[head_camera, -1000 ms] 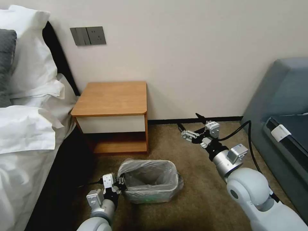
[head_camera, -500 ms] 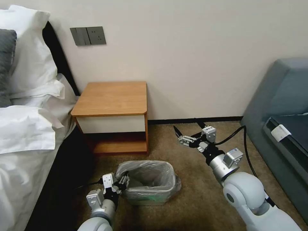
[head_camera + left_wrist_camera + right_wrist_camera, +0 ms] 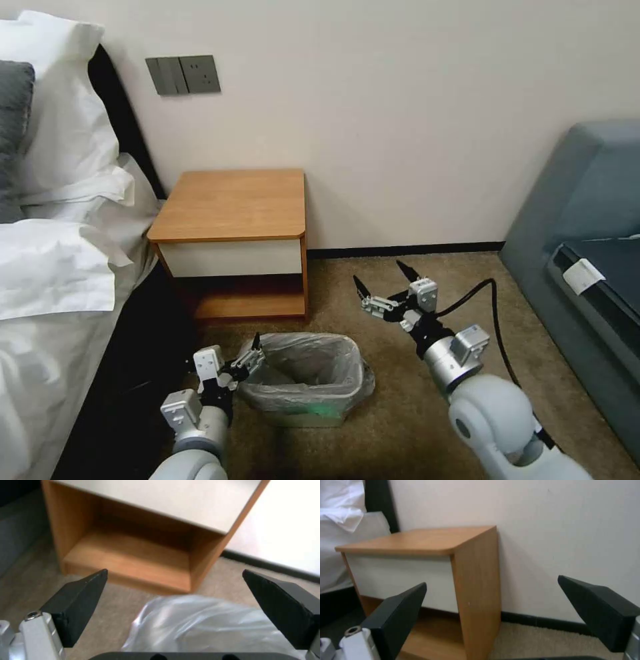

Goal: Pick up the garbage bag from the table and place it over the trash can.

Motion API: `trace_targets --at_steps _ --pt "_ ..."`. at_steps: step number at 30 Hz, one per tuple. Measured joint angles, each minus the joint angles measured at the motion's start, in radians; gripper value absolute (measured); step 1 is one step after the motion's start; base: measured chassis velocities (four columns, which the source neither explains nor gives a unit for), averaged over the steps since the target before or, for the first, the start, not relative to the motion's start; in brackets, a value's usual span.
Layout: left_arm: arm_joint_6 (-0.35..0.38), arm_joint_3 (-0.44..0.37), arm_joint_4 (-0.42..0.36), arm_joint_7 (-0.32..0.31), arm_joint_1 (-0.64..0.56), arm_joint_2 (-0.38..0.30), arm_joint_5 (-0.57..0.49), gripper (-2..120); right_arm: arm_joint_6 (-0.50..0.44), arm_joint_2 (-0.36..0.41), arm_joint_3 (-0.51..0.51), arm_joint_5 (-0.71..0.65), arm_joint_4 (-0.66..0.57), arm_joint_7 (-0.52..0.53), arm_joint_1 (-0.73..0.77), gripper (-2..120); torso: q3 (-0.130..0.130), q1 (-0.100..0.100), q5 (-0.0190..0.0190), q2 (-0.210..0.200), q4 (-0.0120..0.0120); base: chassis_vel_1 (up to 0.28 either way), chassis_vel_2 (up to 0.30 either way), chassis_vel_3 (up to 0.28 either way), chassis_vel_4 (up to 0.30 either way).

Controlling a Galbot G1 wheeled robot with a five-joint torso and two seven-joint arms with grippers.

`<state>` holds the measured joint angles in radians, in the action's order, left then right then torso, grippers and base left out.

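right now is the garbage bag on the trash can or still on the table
On the trash can: the garbage bag lines it, folded over the rim. The table is bare.

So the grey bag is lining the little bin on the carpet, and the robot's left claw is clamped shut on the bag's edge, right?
Not quite. The garbage bag does line the trash can on the carpet, but the left gripper is open, not clamped on it. The left wrist view shows its fingers spread wide apart, with the bag lying loose between and below them.
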<state>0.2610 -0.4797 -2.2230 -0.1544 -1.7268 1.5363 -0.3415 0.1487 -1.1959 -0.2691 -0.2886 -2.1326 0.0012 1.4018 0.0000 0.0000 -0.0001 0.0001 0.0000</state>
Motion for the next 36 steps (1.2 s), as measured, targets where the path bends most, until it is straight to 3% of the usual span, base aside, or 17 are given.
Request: trace_targets --at_steps 2,3,7,13,36 --pt "-0.073 -0.009 0.035 0.05 0.012 0.004 0.048 100 -0.012 -0.021 0.013 0.028 0.012 0.018 0.017 100 0.0 0.0 0.0 0.0 0.0 0.0 0.0 0.0 0.0" --pt "-0.073 -0.009 0.035 0.05 0.012 0.004 0.048 100 -0.012 -0.021 0.013 0.028 0.012 0.018 0.017 100 0.0 0.0 0.0 0.0 0.0 0.0 0.0 0.0 0.0" --pt "-0.28 -0.028 0.147 0.152 0.044 -0.007 0.186 99 -0.056 -0.101 0.03 0.135 0.046 0.082 0.077 100 0.0 0.0 -0.0001 0.0 -0.0001 0.0 0.0 0.0 0.0" --pt "-0.349 -0.039 0.187 0.163 0.045 -0.026 0.208 97 -0.108 -0.134 0.018 0.202 0.079 0.094 0.114 100 0.0 0.0 0.0001 0.0 -0.0001 0.0 0.0 0.0 0.0" --pt "-0.359 -0.039 0.196 0.156 0.043 -0.026 0.216 97 -0.117 -0.134 0.012 0.213 0.085 0.098 0.112 100 0.0 0.0 0.0001 0.0 0.0 0.0 0.0 0.0 0.0"
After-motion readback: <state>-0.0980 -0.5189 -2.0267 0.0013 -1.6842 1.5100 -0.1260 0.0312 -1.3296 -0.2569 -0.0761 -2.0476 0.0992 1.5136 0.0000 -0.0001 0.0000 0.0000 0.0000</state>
